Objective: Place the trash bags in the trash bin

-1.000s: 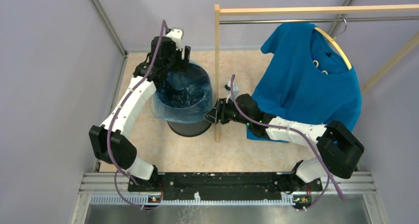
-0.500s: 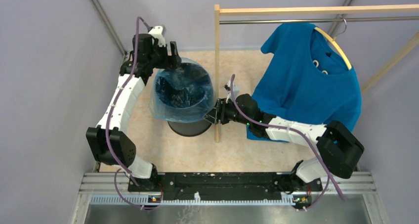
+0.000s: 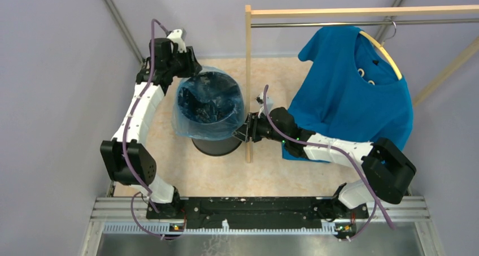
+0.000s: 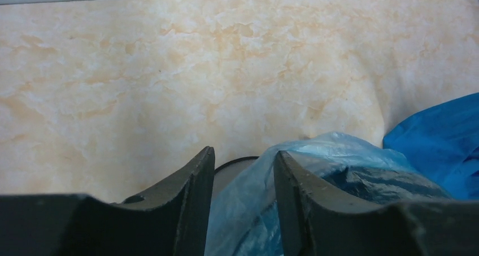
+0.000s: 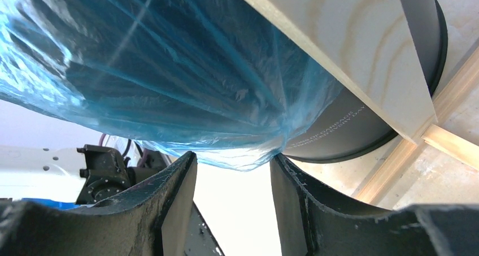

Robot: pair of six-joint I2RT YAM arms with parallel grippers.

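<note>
The black trash bin (image 3: pixel 217 147) stands on the marbled floor with the light-blue trash bag (image 3: pixel 186 126) inside it, the bag's edge folded out over the rim. My left gripper (image 3: pixel 191 68) is at the bin's far-left rim. In the left wrist view its jaws (image 4: pixel 244 151) stand partly apart, with a fold of the bag (image 4: pixel 339 148) and the bin's rim (image 4: pixel 234 163) between them. My right gripper (image 3: pixel 242 130) is at the bin's right side, open (image 5: pixel 233 155). The bag's hanging hem (image 5: pixel 169 69) ends just at its fingertips, beside the bin wall (image 5: pixel 350 126).
A wooden rack post (image 3: pixel 247 81) stands right beside the bin, and my right gripper reaches past it (image 5: pixel 350 52). A blue T-shirt (image 3: pixel 356 92) hangs from the rack at the right, over the right forearm. Grey walls close in on the left and at the back.
My left arm has swung left from above the bin's far rim to its outer far-left edge, and its jaws have narrowed around the bag's fold. The right arm has not moved.
</note>
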